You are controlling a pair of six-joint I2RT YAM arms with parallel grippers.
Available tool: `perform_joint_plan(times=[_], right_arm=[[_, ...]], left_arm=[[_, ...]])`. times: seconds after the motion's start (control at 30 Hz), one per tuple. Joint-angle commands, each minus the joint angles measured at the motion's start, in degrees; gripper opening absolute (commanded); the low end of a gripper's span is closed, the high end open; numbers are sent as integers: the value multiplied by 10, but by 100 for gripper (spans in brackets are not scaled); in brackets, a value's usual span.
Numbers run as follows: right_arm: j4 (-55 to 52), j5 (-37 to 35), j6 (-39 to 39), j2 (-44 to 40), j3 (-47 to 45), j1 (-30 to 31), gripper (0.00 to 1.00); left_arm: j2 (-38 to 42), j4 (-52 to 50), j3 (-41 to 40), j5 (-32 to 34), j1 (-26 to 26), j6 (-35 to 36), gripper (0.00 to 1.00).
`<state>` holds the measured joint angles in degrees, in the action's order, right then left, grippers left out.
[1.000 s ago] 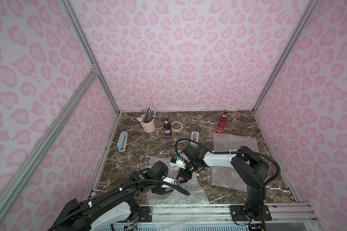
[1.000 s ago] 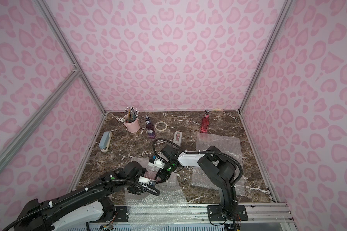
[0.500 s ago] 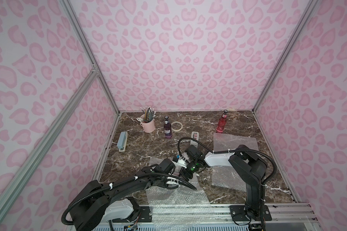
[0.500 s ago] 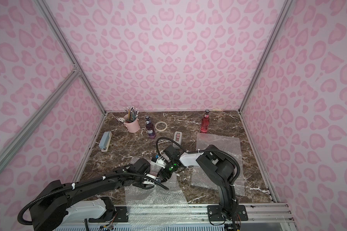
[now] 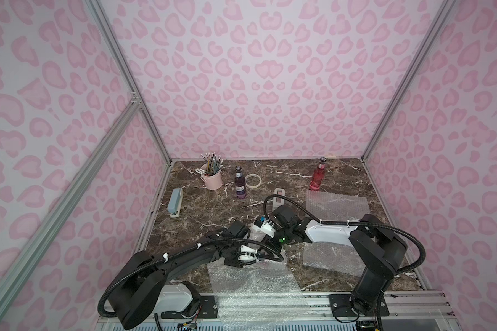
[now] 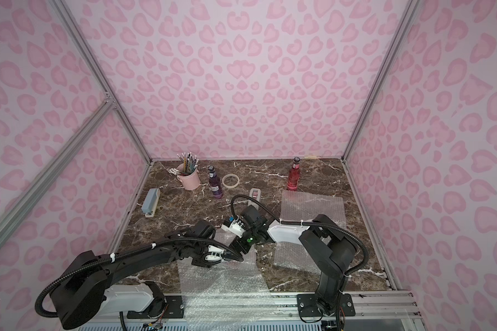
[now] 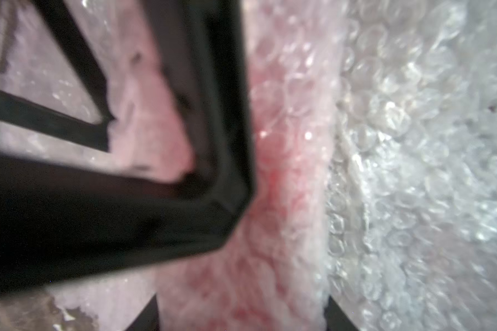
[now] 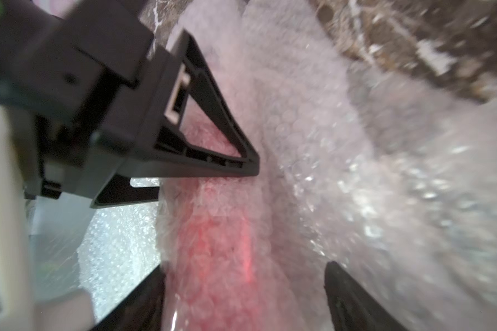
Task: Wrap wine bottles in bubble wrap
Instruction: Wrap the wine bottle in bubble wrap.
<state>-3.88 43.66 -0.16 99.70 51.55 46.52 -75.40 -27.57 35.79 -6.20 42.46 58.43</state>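
Well, one pink bottle [image 8: 213,243] is rolled in bubble wrap [image 5: 256,286], lower centre, seemingly clamped by left gripper [image 7: 241,298]; right gripper [image 8: 244,266] is spread apart. Purple bottle [image 5: 240,184] and red bottle [image 5: 317,179], upper frame, are left unwrapped.

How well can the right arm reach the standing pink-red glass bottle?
Probably yes: the pink-red glass bottle stands clear, only a flat bubble wrap sheet before it; the right gripper looks open.
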Motion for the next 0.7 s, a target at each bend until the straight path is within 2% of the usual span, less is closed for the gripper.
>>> perform_joint_plan(times=[0.0,0.13,0.23,0.3,0.5,0.57,0.67], right_arm=[[-22,33,-33,-28,-21,-3,87],[-16,23,-39,-74,-55,-36,85],[12,-6,-47,-131,-98,-69,82],[37,-44,-71,-188,-131,-69,82],[182,-208,-143,-396,-269,23,85],[195,-236,-166,-427,-297,56,85],[178,-285,-196,-424,-296,123,85]], left_arm=[[-13,-34,12,22,-15,-75,41],[-5,-47,13,1,-30,-91,41],[-5,-60,18,-30,-46,-104,42],[-12,-71,26,-53,-58,-113,42],[-57,-98,56,-123,-93,-137,42],[-81,-115,72,-142,-99,-140,42],[-114,-132,96,-175,-110,-153,43]])
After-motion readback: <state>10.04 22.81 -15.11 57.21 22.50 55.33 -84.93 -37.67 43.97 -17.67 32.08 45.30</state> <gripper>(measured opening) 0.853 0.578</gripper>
